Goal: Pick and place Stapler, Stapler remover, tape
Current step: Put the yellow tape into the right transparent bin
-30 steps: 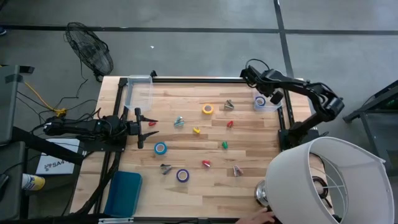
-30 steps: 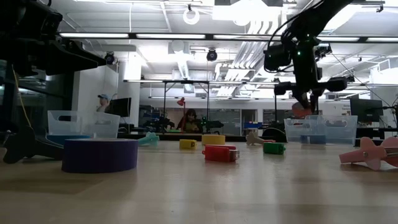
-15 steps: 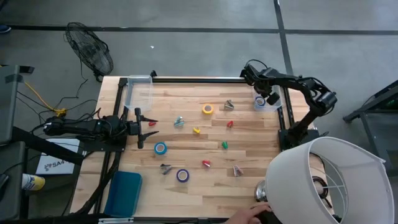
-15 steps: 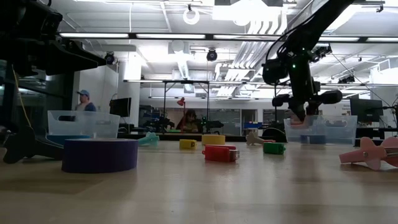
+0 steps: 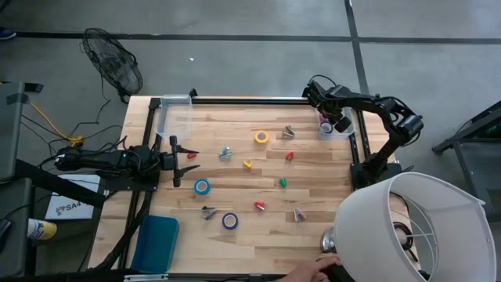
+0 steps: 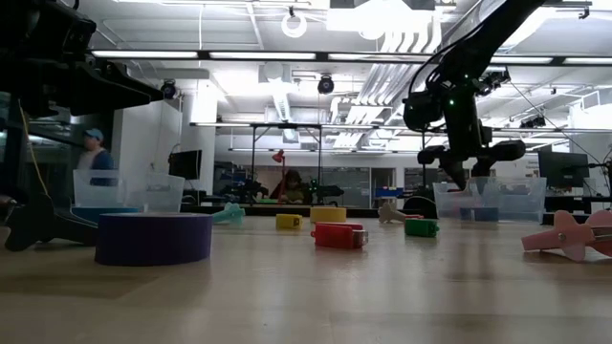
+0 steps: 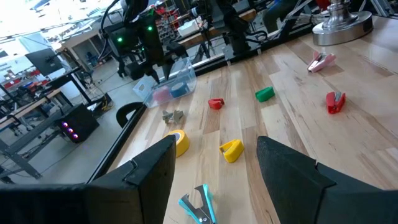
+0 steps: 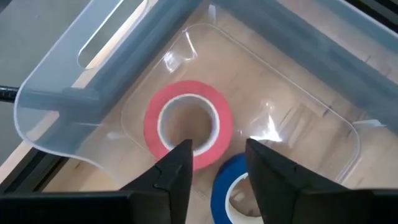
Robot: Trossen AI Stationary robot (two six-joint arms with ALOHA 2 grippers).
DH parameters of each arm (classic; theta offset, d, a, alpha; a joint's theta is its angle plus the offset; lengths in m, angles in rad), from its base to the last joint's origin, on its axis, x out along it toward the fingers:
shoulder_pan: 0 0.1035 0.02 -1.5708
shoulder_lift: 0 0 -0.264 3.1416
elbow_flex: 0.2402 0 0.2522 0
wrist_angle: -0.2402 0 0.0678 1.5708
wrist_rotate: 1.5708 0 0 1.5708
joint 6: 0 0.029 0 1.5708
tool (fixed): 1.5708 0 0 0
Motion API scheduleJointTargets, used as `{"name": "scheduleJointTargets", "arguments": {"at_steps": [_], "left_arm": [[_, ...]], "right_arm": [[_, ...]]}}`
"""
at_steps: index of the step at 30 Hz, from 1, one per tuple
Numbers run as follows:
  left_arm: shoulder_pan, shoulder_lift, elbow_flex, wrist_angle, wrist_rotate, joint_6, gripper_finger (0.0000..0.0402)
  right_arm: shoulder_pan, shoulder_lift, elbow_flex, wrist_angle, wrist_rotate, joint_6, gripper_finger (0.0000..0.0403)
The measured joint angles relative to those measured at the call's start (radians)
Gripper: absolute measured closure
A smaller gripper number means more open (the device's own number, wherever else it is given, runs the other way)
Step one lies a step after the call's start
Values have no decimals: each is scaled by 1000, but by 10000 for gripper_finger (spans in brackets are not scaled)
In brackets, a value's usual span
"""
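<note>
Tape is the matter at hand: a pink roll (image 8: 188, 132) lies flat in the clear bin (image 8: 56, 102) at the desk's far right corner, directly under the right claw (image 8: 216, 163), beside a blue roll (image 8: 233, 183) already inside. The right claw's fingers stand apart with nothing between them, so I judge the pink roll as just dropped.

Largest to smallest, the desk (image 5: 313, 223) carries a second clear bin (image 5: 175, 115) at its far left corner, contents not discernible. Then come 3 more rolls: yellow (image 5: 261, 138) toward the far edge, blue (image 5: 202, 187) and purple (image 5: 229, 221) toward the left, nearer the left claw (image 5: 188, 161), which waits at the left edge, fingers parted and empty. Small staplers and removers lie scattered mid-desk.
</note>
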Motion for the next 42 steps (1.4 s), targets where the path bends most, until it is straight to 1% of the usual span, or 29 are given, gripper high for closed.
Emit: {"name": "scheduleJointTargets", "arguments": {"at_steps": [6, 9, 13, 17, 25, 33, 38, 42], "left_arm": [[0, 0, 0, 0, 0, 0, 181], [0, 0, 0, 0, 0, 0, 181], [0, 0, 0, 0, 0, 0, 181], [0, 0, 0, 0, 0, 0, 181], [0, 0, 0, 0, 0, 0, 181], [0, 0, 0, 0, 0, 0, 181], [0, 0, 0, 0, 0, 0, 181], [0, 0, 0, 0, 0, 0, 181]], "right_arm": [[16, -11, 0, 8, 2, -11, 251], [29, -29, 0, 11, 35, -63, 251], [55, -56, 0, 46, 83, -174, 251], [90, -63, 0, 126, 79, -353, 251], [184, -63, 0, 304, -18, -764, 251], [273, -64, 0, 442, -153, -1071, 253], [329, -42, 17, 503, -224, -1290, 253], [363, 3, 58, 519, -318, -1475, 252]]}}
